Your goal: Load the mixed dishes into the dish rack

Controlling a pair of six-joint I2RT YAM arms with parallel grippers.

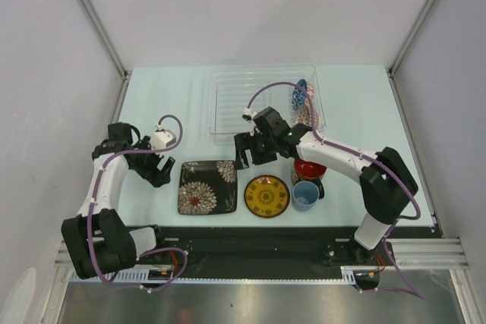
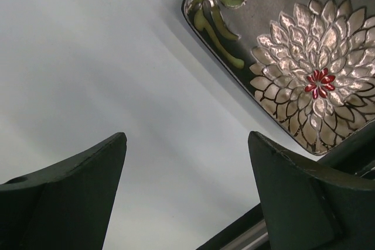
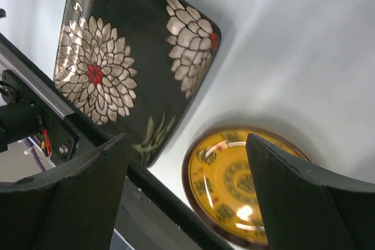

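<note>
Clear transparent rectangular dish rack stands at the far middle of the pale table. Inside, at its R end: blue mosaic bowl and small pinkish-white patterned bowl, one just beside the other. They seem to stand on edge, but the top view is too small to be sure. The rest of the rack floor, L of the bowls, shows only bare ribs.

On the table, near side, L to R:
- black square floral plate, flat
- round yellow dark-rimmed plate, flat, just beside it w/ a thin strip of table between
- red-inside cup, partly under the R arm
- light blue cup, just in front of the red one, mouth up

Near edges of both plates lie close to the black front rail.

Left gripper: jaws wide, nothing between; it is over bare table just L of the black plate's edge. Right gripper: jaws wide, holding nothing; it is above the strip btw the rack's near wall and the two plates.
</note>
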